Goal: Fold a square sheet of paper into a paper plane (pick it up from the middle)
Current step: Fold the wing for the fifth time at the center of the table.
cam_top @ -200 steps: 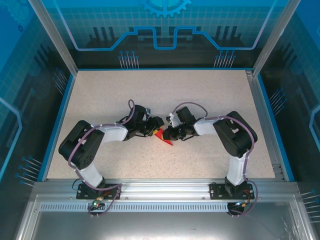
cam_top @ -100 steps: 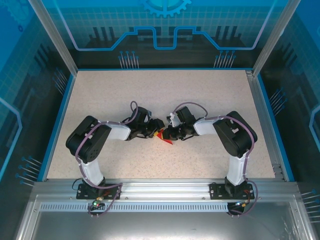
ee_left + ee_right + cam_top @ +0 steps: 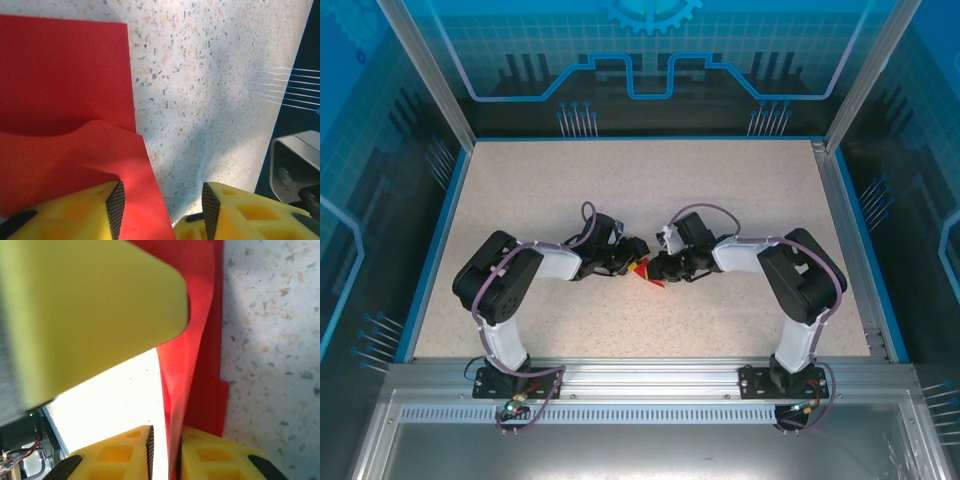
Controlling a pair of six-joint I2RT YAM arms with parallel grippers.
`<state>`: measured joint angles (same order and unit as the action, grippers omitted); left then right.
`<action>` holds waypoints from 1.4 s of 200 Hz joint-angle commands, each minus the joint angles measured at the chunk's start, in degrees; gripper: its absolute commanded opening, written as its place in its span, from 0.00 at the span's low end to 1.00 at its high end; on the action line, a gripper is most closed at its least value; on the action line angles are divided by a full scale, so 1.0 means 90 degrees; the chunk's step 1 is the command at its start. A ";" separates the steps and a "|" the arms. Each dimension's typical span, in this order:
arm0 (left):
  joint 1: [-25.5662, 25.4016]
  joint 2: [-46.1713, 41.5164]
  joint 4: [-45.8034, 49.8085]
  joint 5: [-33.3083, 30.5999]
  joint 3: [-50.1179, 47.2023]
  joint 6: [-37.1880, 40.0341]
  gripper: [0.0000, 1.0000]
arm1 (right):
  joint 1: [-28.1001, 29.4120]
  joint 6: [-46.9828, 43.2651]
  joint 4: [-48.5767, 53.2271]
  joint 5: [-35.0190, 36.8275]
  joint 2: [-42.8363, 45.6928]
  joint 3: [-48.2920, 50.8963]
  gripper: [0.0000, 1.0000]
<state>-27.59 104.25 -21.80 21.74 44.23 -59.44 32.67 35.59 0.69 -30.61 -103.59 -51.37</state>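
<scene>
Speckled tabletop (image 3: 720, 200); at frame centre lies a folded red paper sheet (image 3: 643, 272). Left gripper (image 3: 162, 205) spread over its edge; right gripper (image 3: 165, 442) barely parted, the raised fold between its pads (image 3: 149, 440).

I can read no lettering, numbers, brand marks or labels on any surface; the back wall panel (image 3: 720, 40) bears a wordless gear emblem (image 3: 651, 12).

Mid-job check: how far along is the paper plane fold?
Done: the red sheet already carries at least one fold, a raised flap lying over a flat layer. In hand: the right gripper has a paper layer between its fingers; the left gripper stands open at the sheet's edge. Left: the remaining folds; square corners still show.
</scene>
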 commanded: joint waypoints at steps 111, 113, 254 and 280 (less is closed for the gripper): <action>-0.0013 0.0310 0.0368 0.0036 -0.0111 0.0063 0.47 | -0.0133 -0.1017 0.0199 -0.0303 -0.0067 0.0746 0.09; -0.0006 0.0306 0.0359 0.0036 -0.0117 0.0062 0.47 | -0.0133 -0.1043 0.0178 -0.0337 -0.0076 0.0762 0.09; 0.0011 0.0224 0.0352 0.0224 -0.0138 0.0071 0.47 | -0.0367 -0.0927 0.0914 -0.0286 0.0207 -0.0102 0.27; 0.0013 0.0233 0.0352 0.0248 -0.0121 0.0079 0.47 | -0.0402 -0.0789 0.0763 -0.0366 0.0015 -0.0218 0.26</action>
<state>-27.53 104.42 -22.20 23.00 44.21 -59.51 29.95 27.18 6.79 -33.04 -101.80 -51.55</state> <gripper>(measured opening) 0.470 0.263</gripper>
